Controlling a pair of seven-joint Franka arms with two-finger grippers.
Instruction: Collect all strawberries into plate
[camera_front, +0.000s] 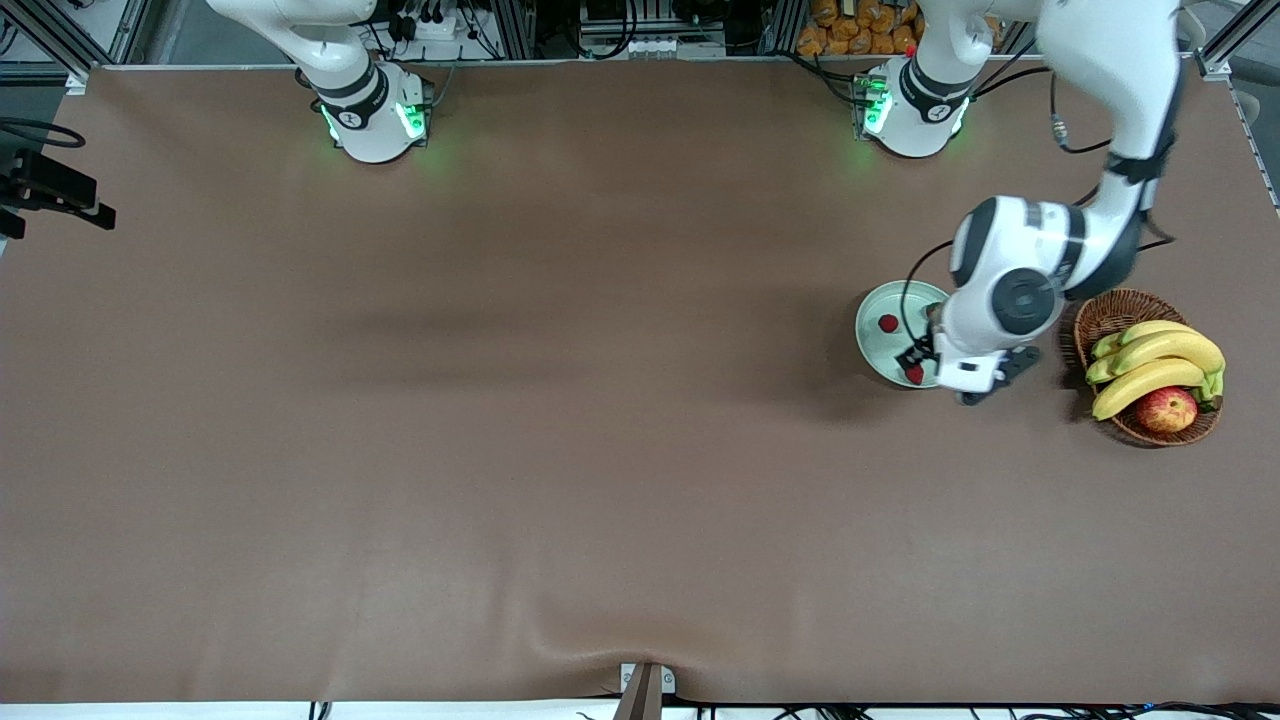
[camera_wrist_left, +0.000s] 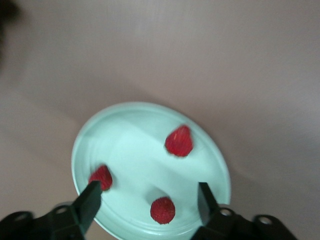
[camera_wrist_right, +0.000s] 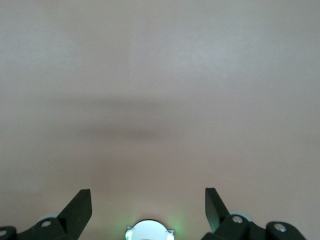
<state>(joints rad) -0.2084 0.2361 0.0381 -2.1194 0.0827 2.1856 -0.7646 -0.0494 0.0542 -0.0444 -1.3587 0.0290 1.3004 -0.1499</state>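
The pale green plate lies toward the left arm's end of the table, beside the basket. In the left wrist view the plate holds three strawberries: one near its middle, one by the rim, one under the jaws. The front view shows two strawberries; the arm covers the rest of the plate. My left gripper hangs low over the plate, open, its fingers clear of the berry between them. My right gripper is open and holds nothing.
A brown wicker basket stands beside the plate toward the table's end. It holds bananas and a red-yellow apple. The right arm waits near its base, looking down at bare brown table.
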